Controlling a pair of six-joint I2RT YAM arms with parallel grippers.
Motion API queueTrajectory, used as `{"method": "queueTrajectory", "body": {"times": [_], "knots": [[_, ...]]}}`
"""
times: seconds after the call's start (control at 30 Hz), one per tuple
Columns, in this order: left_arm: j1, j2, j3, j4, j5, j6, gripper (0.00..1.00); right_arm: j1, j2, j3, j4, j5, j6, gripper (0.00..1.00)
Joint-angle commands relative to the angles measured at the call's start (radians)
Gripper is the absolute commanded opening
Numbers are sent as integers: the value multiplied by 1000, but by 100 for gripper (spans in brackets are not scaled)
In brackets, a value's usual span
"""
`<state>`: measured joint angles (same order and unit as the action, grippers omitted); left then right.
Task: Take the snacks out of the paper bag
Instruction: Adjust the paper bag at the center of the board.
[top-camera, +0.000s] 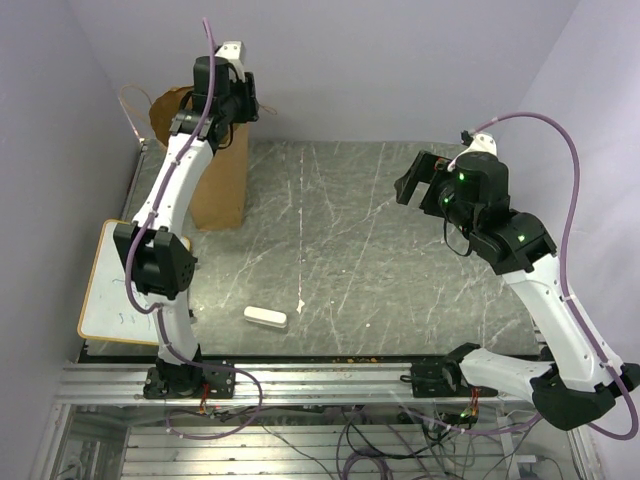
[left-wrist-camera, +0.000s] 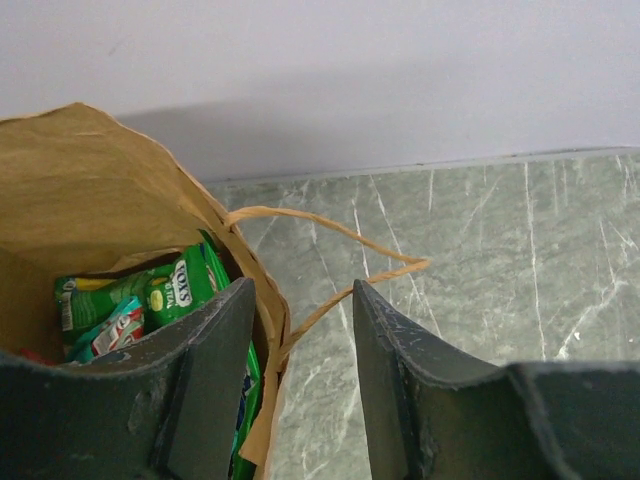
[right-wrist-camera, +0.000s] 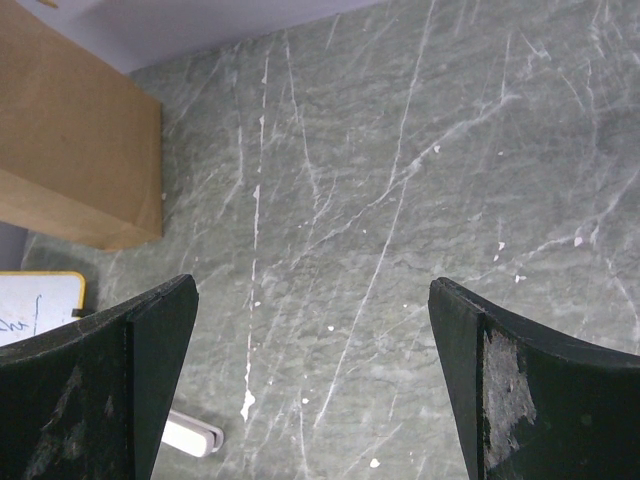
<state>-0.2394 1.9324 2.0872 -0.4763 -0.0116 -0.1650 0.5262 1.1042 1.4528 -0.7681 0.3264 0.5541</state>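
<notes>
**Top and wrist views: reaching stage of the unpacking.** The left gripper (left-wrist-camera: 303, 290) is hovering over the mouth of the brown paper bag (top-camera: 222, 185), which is standing upright at about 10 o'clock on the table. Its jaws are standing partly apart and are holding nothing. One finger is lying inside the bag's rim and the other outside it, with a twisted paper handle (left-wrist-camera: 330, 230) looping through the gap. The snacks (left-wrist-camera: 175, 290), green-and-white foil packets, are lying deep in the bag at about 8 o'clock of the left wrist view, and none is out yet.

The step in hand appears to be the first reach. The next move is likely calling for both fingers to shift inside the rim, clear of the handle, and then to descend onto a packet's edge.

The right gripper (right-wrist-camera: 312, 290) is waiting at about 2 o'clock, spread wide and empty, well apart from the bag.

The table (top-camera: 350, 230) is showing a grey-green marbled surface with pale scratches. A white oblong block (top-camera: 266, 318) is lying near 6 o'clock, a wood-framed whiteboard (top-camera: 105, 290) is overhanging the edge at 8 o'clock, and pale lilac walls (top-camera: 400, 60) are enclosing the cell.
</notes>
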Motion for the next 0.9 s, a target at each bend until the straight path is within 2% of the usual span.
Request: {"method": "queueTrajectory", "body": {"times": [0.0,0.23,0.57,0.87], "knots": [[-12,3,-19,89,34,5,55,-6,3,20,23,25,-19,100],[-14,-97,-150,147,8,-40,64,-7,6,34,15,33,-45,100],[-36,-146,-214,138,-85,36,68,-8,12,20,35,-4,-53,100],[-53,0,-17,74,-121,47,59,-9,20,30,31,8,-61,100]]}}
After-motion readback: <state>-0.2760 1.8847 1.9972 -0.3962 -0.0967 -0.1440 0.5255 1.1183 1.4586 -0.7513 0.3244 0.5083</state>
